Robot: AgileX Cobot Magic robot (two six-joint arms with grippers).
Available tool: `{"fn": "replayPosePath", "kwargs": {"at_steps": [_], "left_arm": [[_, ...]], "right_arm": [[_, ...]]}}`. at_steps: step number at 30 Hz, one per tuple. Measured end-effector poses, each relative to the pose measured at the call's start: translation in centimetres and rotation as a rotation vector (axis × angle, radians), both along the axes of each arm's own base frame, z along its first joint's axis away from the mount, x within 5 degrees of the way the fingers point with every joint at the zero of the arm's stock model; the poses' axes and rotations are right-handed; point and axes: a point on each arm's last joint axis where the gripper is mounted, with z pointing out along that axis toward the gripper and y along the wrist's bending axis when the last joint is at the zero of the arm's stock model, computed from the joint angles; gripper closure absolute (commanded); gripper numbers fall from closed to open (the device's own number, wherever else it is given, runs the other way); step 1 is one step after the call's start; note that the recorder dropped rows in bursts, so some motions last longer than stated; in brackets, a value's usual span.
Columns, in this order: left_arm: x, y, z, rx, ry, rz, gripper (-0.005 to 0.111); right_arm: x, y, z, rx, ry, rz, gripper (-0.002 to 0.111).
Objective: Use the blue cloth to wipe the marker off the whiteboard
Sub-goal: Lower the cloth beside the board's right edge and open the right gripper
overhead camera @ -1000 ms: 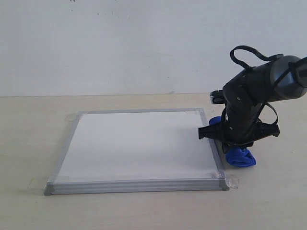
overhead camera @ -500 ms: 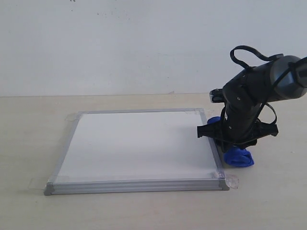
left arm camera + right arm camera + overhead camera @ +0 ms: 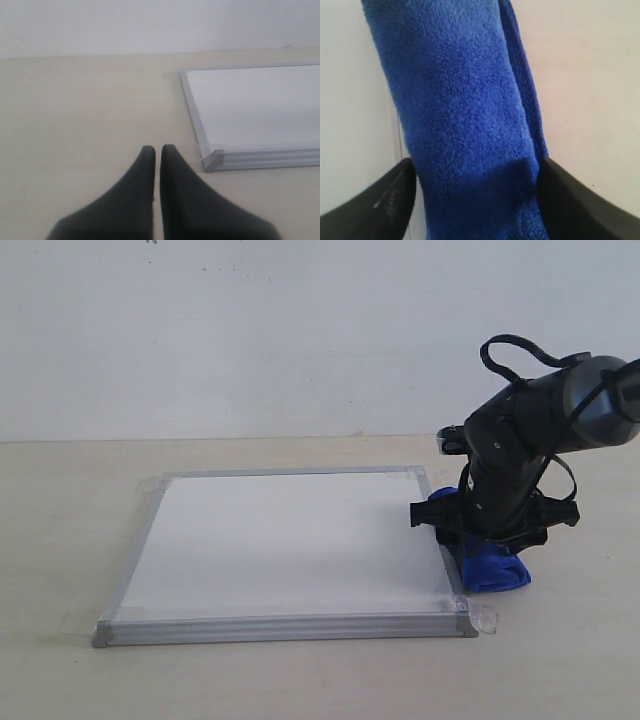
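The whiteboard [image 3: 290, 540] lies flat on the table, and its white surface shows no red marker line in any view. The blue cloth [image 3: 497, 572] rests at the board's right edge, near the front corner. My right gripper [image 3: 481, 543] points down on it, with the fingers open on both sides of the cloth [image 3: 465, 100]. In the right wrist view that gripper [image 3: 475, 175] is part open around the cloth, with the board [image 3: 350, 100] on one side. My left gripper [image 3: 157, 148] is shut and empty, hovering over bare table beside a corner of the board [image 3: 255, 105].
The light wooden table [image 3: 300, 680] surrounds the board. Clear tape tabs [image 3: 487, 619] stick out at the board's corners. A plain white wall [image 3: 250, 330] stands behind. The left arm is out of the exterior view.
My right gripper has shifted slightly left toward the board's right frame, carrying the blue cloth along; the cloth now lies against the frame. The left gripper's earlier position is not shown.
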Motion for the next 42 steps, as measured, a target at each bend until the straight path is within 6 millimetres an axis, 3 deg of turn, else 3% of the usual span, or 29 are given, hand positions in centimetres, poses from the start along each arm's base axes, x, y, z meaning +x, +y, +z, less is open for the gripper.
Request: {"fn": "replayPosePath", "kwargs": {"at_steps": [6, 8, 12, 16, 30, 34, 38, 42], "left_arm": [[0.0, 0.0, 0.0, 0.0, 0.0, 0.0, 0.103], [0.0, 0.0, 0.0, 0.0, 0.0, 0.0, 0.103], [0.0, 0.0, 0.0, 0.0, 0.0, 0.0, 0.103], [0.0, 0.0, 0.0, 0.0, 0.0, 0.0, 0.103], [0.0, 0.0, 0.0, 0.0, 0.0, 0.0, 0.103], [0.0, 0.0, 0.0, 0.0, 0.0, 0.0, 0.103], [0.0, 0.0, 0.0, 0.0, 0.0, 0.0, 0.103], [0.0, 0.0, 0.0, 0.0, 0.0, 0.0, 0.103]], "right_arm": [[0.1, 0.1, 0.3, 0.004, -0.018, 0.03, 0.045], [0.2, 0.2, 0.7, 0.012, -0.039, 0.042, 0.051], [0.2, 0.1, 2.4, 0.014, -0.085, 0.061, 0.079], [0.2, 0.1, 2.6, -0.008, -0.086, 0.098, 0.108], [0.0, 0.3, -0.5, -0.009, -0.073, 0.17, 0.108], [0.0, 0.3, -0.6, -0.011, -0.074, 0.175, 0.108], [-0.1, 0.2, 0.5, -0.01, -0.089, 0.171, 0.108], [-0.7, -0.2, 3.8, -0.013, -0.133, 0.161, 0.108]]}}
